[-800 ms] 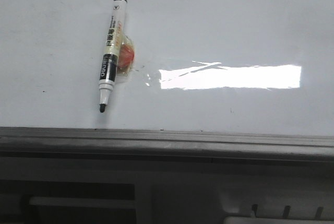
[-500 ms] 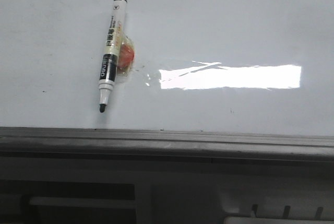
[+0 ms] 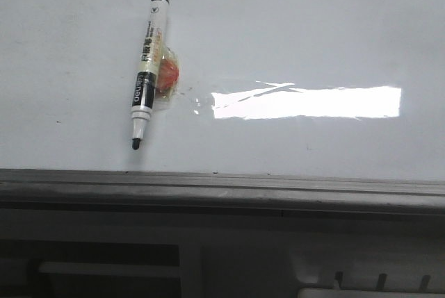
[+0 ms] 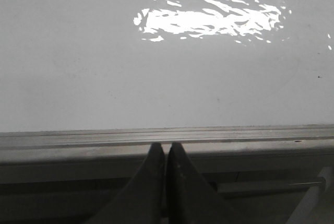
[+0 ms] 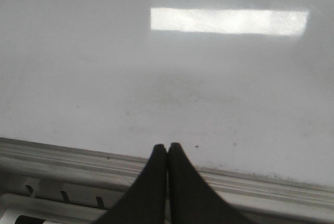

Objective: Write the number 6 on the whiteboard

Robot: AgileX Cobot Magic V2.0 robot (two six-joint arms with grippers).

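Observation:
The whiteboard [image 3: 292, 27] is glossy white with a grey metal edge rail [image 3: 222, 187] along its near side; it also fills the left wrist view [image 4: 78, 67] and the right wrist view [image 5: 78, 67]. No number 6 shows on it. A black and white marker [image 3: 147, 69] lies uncapped on the board at the left, tip toward the rail, against a small red-orange lump [image 3: 169, 76]. My left gripper [image 4: 166, 145] is shut and empty over the rail. My right gripper [image 5: 167, 145] is shut and empty at the board's near edge. Neither gripper shows in the front view.
A bright rectangular light glare [image 3: 306, 102] lies right of the marker. Below the rail is a dark gap with a white slotted tray edge [image 3: 368, 284], which also shows in the right wrist view [image 5: 52, 198].

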